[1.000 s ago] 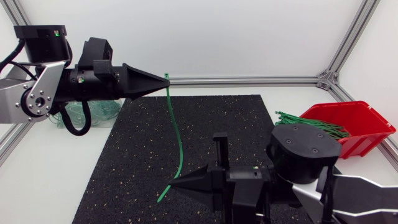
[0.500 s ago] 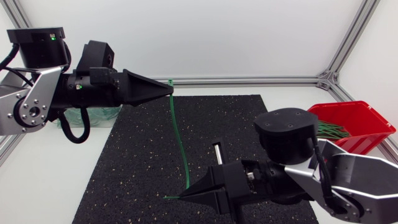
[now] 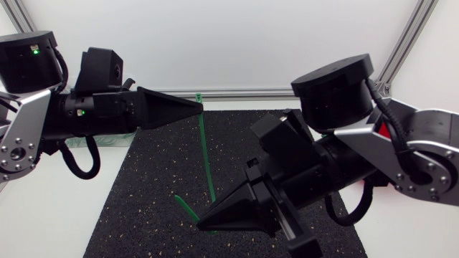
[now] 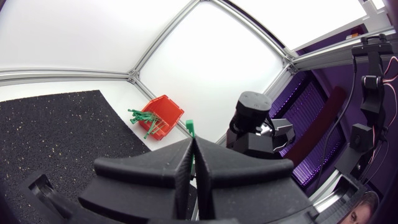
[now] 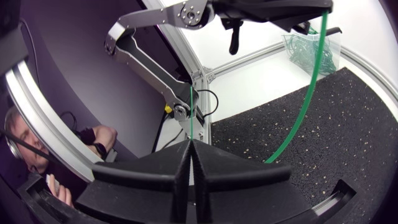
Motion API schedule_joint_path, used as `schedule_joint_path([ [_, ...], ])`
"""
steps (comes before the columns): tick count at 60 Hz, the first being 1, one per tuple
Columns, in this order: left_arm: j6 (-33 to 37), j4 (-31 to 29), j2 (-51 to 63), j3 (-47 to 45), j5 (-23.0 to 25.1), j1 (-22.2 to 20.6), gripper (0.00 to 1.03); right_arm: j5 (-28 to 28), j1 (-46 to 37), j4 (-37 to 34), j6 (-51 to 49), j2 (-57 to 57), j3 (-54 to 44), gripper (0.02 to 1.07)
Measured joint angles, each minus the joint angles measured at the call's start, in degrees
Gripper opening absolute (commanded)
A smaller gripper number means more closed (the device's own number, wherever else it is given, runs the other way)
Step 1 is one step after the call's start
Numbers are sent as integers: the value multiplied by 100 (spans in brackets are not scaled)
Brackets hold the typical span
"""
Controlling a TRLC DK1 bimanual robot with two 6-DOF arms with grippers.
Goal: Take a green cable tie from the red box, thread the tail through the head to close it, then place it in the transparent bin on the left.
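- Light was bright, even and diffuse, thrown back by the white walls [image 3: 251, 43] and table [image 3: 50, 215].
- Shadows on the mat [image 3: 150, 183] were faint and soft-edged.
- The black left gripper [image 3: 200, 107] and right gripper [image 3: 201, 225] showed only a dull sheen.
- The head view was sharp; the tie [image 3: 205, 154] read crisply.
- Both wrist views bowed straight frame bars [image 4: 62, 76] near the edges.
- There, the wall [image 4: 205, 62] washed out to flat white.
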Motion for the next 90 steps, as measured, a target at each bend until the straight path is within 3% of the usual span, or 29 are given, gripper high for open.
schedule_joint_path([
  [9,15,-2,-326,-127,-48,-79,4,-601,-177,-39,999,-63,195,8],
  [20,66,-24,-584,-289,-144,-173,4,-960,-339,-28,2319,-258,404,8],
  [30,105,-72,-654,-358,-328,-428,4,-1091,-511,96,3713,-284,542,8],
  [40,168,-179,-807,-365,-599,-664,4,-1139,-560,166,4461,-282,713,8],
  [53,354,-389,-1204,-446,-951,-756,4,-1185,-675,988,5613,-282,785,8],
  [90,776,-605,-1587,-577,-1421,-957,4,-1296,-944,518,6074,-107,1099,8],
])
